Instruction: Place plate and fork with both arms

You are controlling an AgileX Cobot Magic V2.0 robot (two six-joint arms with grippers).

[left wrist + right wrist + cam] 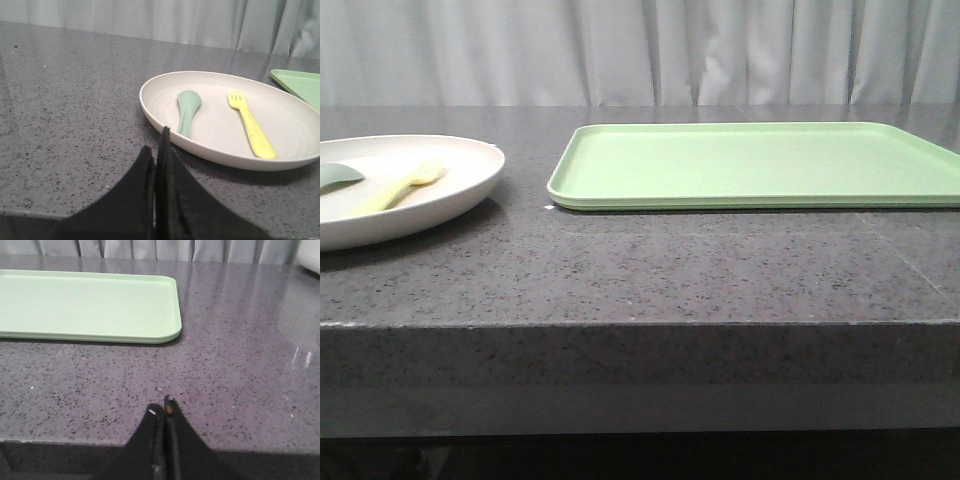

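Both end effectors, left (pixel 159 150) and right (pixel 164 412), hang pressed together, gripping nothing. We judge nothing done: plate (pixel 165 135) and fork (pixel 252 131) sit untouched near our table's (pixel 650 270) left edge.

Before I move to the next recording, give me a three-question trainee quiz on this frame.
1. True or false: the fork lies on the green tray.
2. What lies beside the fork in the plate? A) knife B) green spoon C) cup
3. Fill in: both the left gripper and the right gripper are ____ and hold nothing.

Key: 1 false; 2 B; 3 shut.
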